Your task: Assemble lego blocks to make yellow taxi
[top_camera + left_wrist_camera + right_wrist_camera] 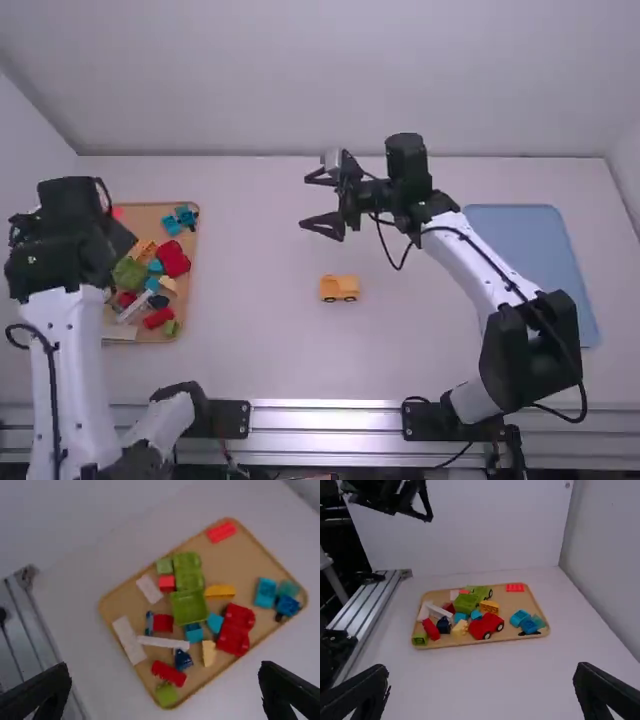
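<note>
Yellow blocks make a little car (340,290) that sits on the white table (262,340), near the middle. It has small dark wheels on the side facing the camera behind the arms. No claw touches it.

The right claw (308,202) is up past the car, farther from that camera. Its two fingers are spread wide, with nothing between them. The left claw (118,240) is over at the left, up high by the wooden tray (184,248). Its fingers are spread wide too, and they hold nothing.

Lots of blocks lie in the wooden tray. One is a yellow block with a slanted look (489,606), close to a green car (480,592) and a green box (189,608). A red car (235,630) has a pale yellow block (209,653) near it. A long white piece (163,642) lies next to a dark blue block (183,660). A red block (169,673) is just beside that one, and a light green block (166,694) is near a corner. Light blue blocks (520,617) are by one end, and a flat red block (515,587) lies by an edge.

Far over at the right of the table is a flat blue tray (530,250), partly behind the right arm.
</note>
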### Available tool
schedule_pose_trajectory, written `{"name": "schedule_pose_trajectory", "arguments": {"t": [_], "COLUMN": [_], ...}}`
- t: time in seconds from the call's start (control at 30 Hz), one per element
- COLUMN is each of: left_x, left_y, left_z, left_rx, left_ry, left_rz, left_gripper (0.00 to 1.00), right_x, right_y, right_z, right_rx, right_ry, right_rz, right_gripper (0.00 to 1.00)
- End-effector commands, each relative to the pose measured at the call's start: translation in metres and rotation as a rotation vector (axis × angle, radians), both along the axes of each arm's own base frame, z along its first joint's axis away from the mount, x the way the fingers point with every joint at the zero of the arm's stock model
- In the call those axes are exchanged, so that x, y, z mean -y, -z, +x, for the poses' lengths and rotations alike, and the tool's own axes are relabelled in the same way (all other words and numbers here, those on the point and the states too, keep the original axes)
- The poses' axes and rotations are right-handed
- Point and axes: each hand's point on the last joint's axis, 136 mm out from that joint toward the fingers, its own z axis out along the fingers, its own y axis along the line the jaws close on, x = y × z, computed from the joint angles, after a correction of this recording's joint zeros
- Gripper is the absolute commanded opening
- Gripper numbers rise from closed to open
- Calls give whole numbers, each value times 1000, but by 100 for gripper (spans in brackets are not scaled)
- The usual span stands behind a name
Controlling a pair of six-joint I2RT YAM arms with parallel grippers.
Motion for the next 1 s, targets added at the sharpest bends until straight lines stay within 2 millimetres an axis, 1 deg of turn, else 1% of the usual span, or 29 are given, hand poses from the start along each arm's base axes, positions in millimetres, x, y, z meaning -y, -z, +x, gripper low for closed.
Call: {"name": "schedule_pose_trajectory", "arguments": {"t": [0.0, 0.03, 0.1, 0.13, 0.17, 0.2, 0.23, 0.27, 0.33, 0.4, 0.43, 0.47, 0.5, 0.53, 0.57, 0.6, 0.67, 0.7, 0.73, 0.8, 0.87, 0.9, 0.93, 0.97], "left_x": [-5, -11, -13, -15, -19, -20, -27, -36, -38, -31, -31, -25, -23, -18, -18, -13, -4, -1, 3, 13, 12, 9, 5, 6], "left_y": [-3, 0, 4, 10, 16, 17, 24, 38, 51, 75, 77, 91, 101, 116, 118, 128, 144, 147, 154, 167, 174, 178, 186, 186], "left_z": [1, 0, 0, 1, 2, 2, 2, 4, 8, 22, 23, 31, 37, 49, 51, 61, 74, 76, 82, 91, 87, 81, 70, 69], "left_rx": [49, 42, 36, 26, 17, 14, -3, -43, -81, -127, -131, -156, -174, -195, -197, -207, -233, -240, -258, -276, -288, -301, -324, -326], "left_ry": [-4, -8, 10, 23, 11, 8, -20, -52, -54, -21, -19, 1, 14, 36, 38, 56, 75, 84, 101, 126, 68, 8, -67, -72], "left_rz": [-75, -87, -115, -148, -168, -170, -186, -215, -248, -337, -344, -399, -428, -466, -471, -498, -529, -530, -532, -532, -508, -485, -453, -453], "left_gripper": [99, 99, 99, 99, 99, 99, 99, 99, 99, 98, 97, 92, 89, 82, 81, 74, 65, 64, 63, 58, 57, 57, 57, 57], "right_x": [3, 3, 3, 3, 3, 3, 2, 2, 0, -1, -1, -2, -3, -3, -3, -3, -3, -2, -3, -3, -3, -3, -3, -3], "right_y": [-17, -16, -16, -16, -16, -16, -15, -13, -11, -11, -11, -11, -11, -12, -12, -12, -13, -14, -14, -17, -18, -18, -18, -18], "right_z": [5, 5, 5, 5, 5, 6, 8, 13, 14, 15, 15, 14, 14, 14, 14, 14, 15, 15, 15, 16, 17, 17, 17, 17], "right_rx": [46, 46, 55, 73, 84, 85, 87, 94, 95, 98, 99, 100, 101, 106, 107, 108, 113, 113, 107, 92, 90, 91, 91, 91], "right_ry": [0, 0, -1, -4, -3, -1, 16, 44, 54, 63, 63, 59, 59, 60, 60, 60, 60, 62, 63, 70, 71, 71, 71, 71], "right_rz": [20, 20, 20, 19, 17, 16, 7, -6, -15, -20, -20, -19, -19, -16, -16, -16, -13, -12, -9, 0, 2, 2, 2, 3], "right_gripper": [99, 99, 99, 99, 99, 99, 99, 99, 99, 99, 99, 99, 99, 99, 99, 99, 99, 99, 99, 99, 99, 99, 99, 99]}}
